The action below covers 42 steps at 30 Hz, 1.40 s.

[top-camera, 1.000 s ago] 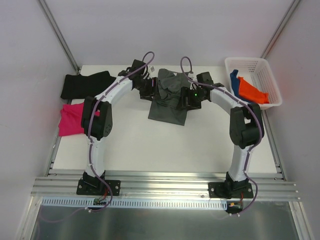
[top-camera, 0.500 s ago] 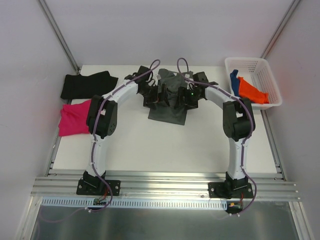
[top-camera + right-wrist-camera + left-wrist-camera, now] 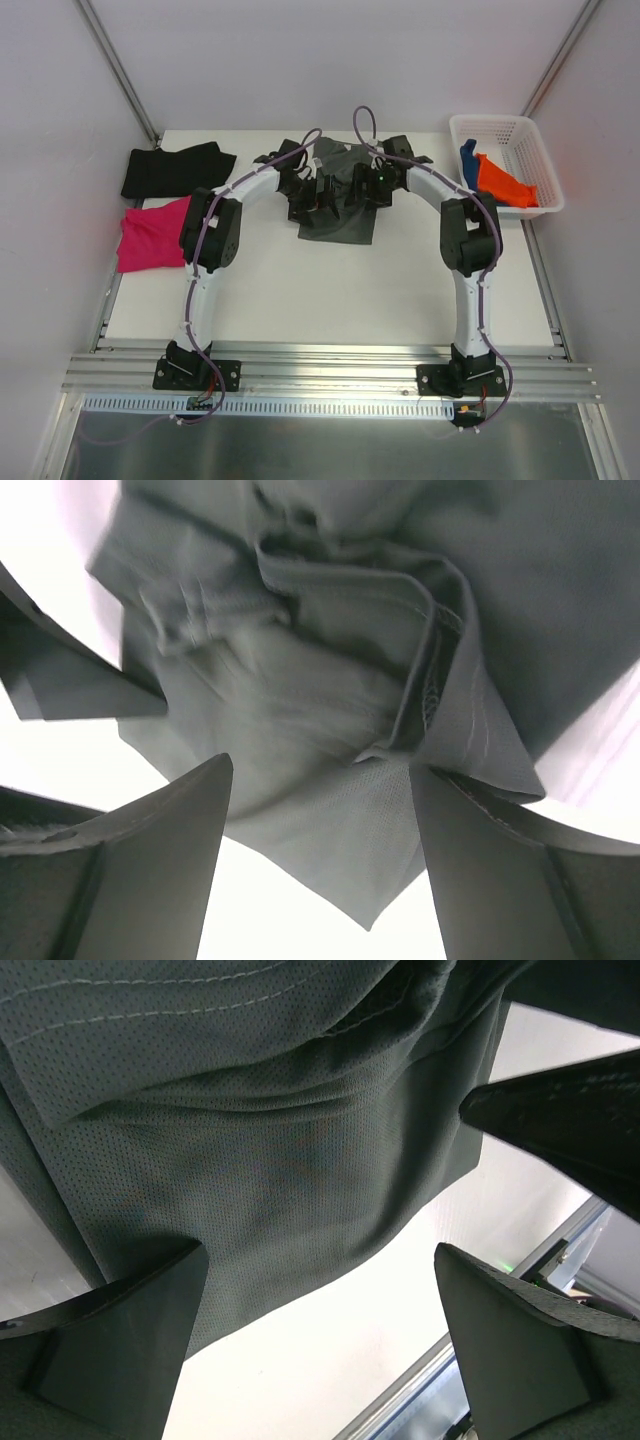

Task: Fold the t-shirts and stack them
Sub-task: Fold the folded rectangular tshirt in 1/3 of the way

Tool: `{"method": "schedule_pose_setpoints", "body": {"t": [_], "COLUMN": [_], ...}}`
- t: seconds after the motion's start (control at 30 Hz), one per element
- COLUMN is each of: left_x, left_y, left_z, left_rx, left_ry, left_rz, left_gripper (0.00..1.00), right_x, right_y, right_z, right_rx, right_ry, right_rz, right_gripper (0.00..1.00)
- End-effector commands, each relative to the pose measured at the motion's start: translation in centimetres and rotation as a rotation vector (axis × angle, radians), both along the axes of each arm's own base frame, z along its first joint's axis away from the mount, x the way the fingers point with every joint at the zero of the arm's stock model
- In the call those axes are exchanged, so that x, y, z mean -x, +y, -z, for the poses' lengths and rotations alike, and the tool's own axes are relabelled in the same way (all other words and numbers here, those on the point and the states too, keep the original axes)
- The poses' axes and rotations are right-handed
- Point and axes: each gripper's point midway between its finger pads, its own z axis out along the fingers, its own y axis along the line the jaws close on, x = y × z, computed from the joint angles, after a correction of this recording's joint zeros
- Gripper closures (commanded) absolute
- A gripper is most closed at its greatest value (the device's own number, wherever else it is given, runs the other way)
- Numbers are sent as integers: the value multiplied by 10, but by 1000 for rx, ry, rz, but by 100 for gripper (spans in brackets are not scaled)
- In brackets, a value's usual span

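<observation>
The dark grey t-shirt (image 3: 340, 225) lies bunched at the middle back of the table, its upper part folded over on itself. My left gripper (image 3: 312, 196) hangs open over its left side. In the left wrist view the left gripper (image 3: 320, 1260) has nothing between its fingers, and the grey cloth (image 3: 280, 1130) lies just beyond them. My right gripper (image 3: 362, 188) is over the shirt's right side. The right gripper (image 3: 322, 775) is open, with a loose corner of crumpled cloth (image 3: 330, 710) between its fingers. The black t-shirt (image 3: 175, 168) and the magenta t-shirt (image 3: 150, 238) lie at the left.
A white lattice basket (image 3: 520, 130) stands at the back right with the orange t-shirt (image 3: 505, 182) and the blue t-shirt (image 3: 467, 158) in it. Bare white table (image 3: 340, 300) stretches in front of the grey shirt. An aluminium rail (image 3: 330, 365) runs along the near edge.
The left gripper has opened and let go of the grey shirt. Both grippers have drawn inward over the shirt's middle. The shirt's raised top has settled lower.
</observation>
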Motion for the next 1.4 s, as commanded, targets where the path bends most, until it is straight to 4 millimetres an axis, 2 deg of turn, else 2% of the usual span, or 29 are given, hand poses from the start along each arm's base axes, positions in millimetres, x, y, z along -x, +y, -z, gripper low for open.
{"method": "schedule_pose_setpoints", "body": {"t": [0.0,0.13,0.17,0.33,0.47,0.7,0.83,1.03,1.17,1.2,1.37], "left_x": [9,14,15,15,15,23,25,26,27,26,23], "left_y": [-2,-2,-3,-5,-7,-18,-27,-37,-44,-48,-54], "left_z": [8,6,5,-4,-7,-23,-45,-60,-66,-68,-66], "left_rx": [-17,-18,-20,-24,-42,-79,-56,-35,-18,-13,-7], "left_ry": [20,17,16,-11,-43,-127,-176,-210,-215,-222,-222], "left_rz": [13,18,20,24,34,77,93,108,115,120,124], "left_gripper": [1,1,1,1,1,1,1,1,1,1,1], "right_x": [-27,-33,-32,-10,-1,-4,-6,1,21,33,59], "right_y": [1,-1,-2,-4,-3,1,5,3,-7,-10,-18], "right_z": [-25,-41,-50,-69,-74,-80,-76,-51,-35,-31,-18], "right_rx": [-28,-38,-42,-79,-103,-135,-147,-111,-67,-58,-45], "right_ry": [-76,-103,-115,-95,-76,-71,-60,-17,17,38,89], "right_rz": [27,29,28,33,44,62,62,42,33,32,19], "right_gripper": [24,24,24,24,24,24,24,24,24,24,24]}}
